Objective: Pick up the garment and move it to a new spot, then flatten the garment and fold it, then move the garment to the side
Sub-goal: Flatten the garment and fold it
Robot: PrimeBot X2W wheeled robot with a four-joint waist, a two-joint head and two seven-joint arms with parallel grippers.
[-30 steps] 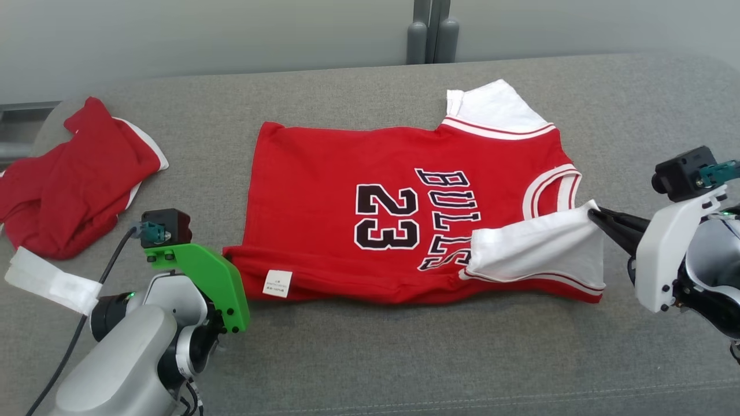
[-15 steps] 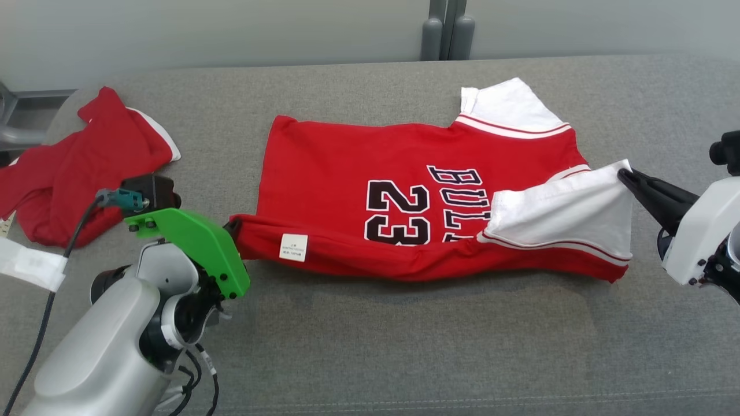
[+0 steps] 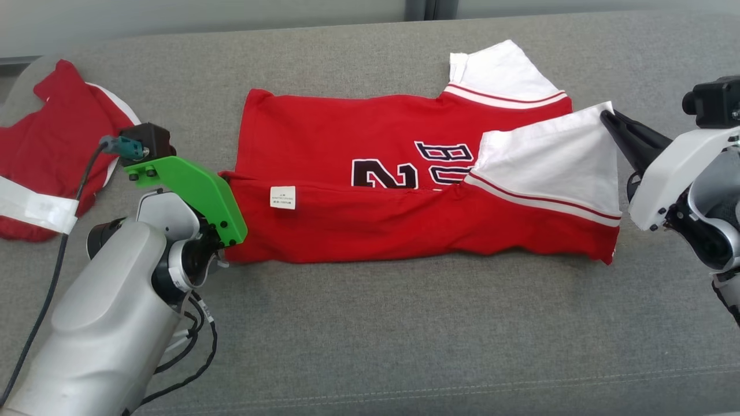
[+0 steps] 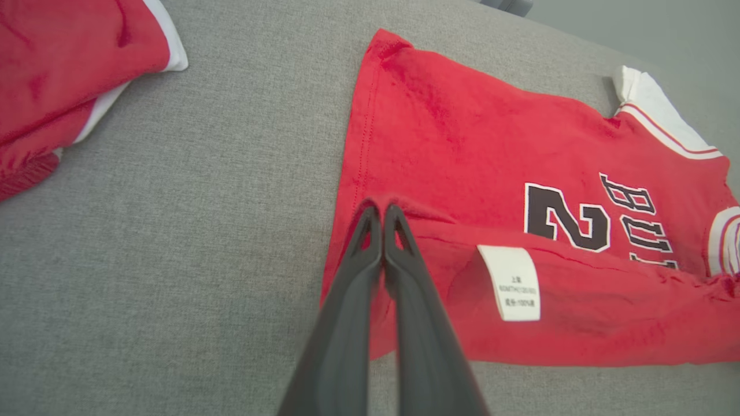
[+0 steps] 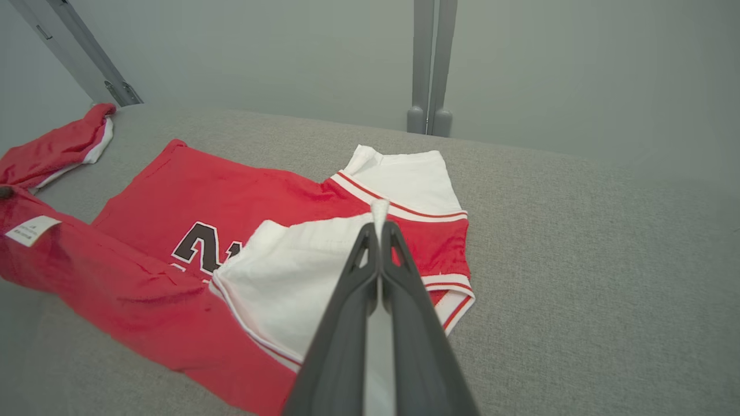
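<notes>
The garment (image 3: pixel 347 138) is a red jersey with white sleeves and black lettering, spread on the grey cushion. Its near long edge is lifted and folded over toward the far side, hiding part of the number. My left gripper (image 3: pixel 224 174) is shut on the hem corner (image 4: pixel 378 205) at the jersey's left end. My right gripper (image 3: pixel 605 114) is shut on the tip of the near white sleeve (image 3: pixel 549 156) and holds it above the chest. In the right wrist view my right gripper (image 5: pixel 378 225) pinches that sleeve (image 5: pixel 289 277). A white care label (image 3: pixel 282 197) faces up on the folded flap.
A second red and white garment (image 3: pixel 46 144) lies crumpled at the cushion's left end, also visible in the left wrist view (image 4: pixel 69 69). The grey cushion (image 3: pixel 404 323) has bare room in front of the jersey. A grey wall with a vertical post (image 5: pixel 428 63) stands behind.
Both grippers have carried the jersey's near edge up and away, so the folded flap now covers more of the number and lettering. The head camera has also shifted downward.
</notes>
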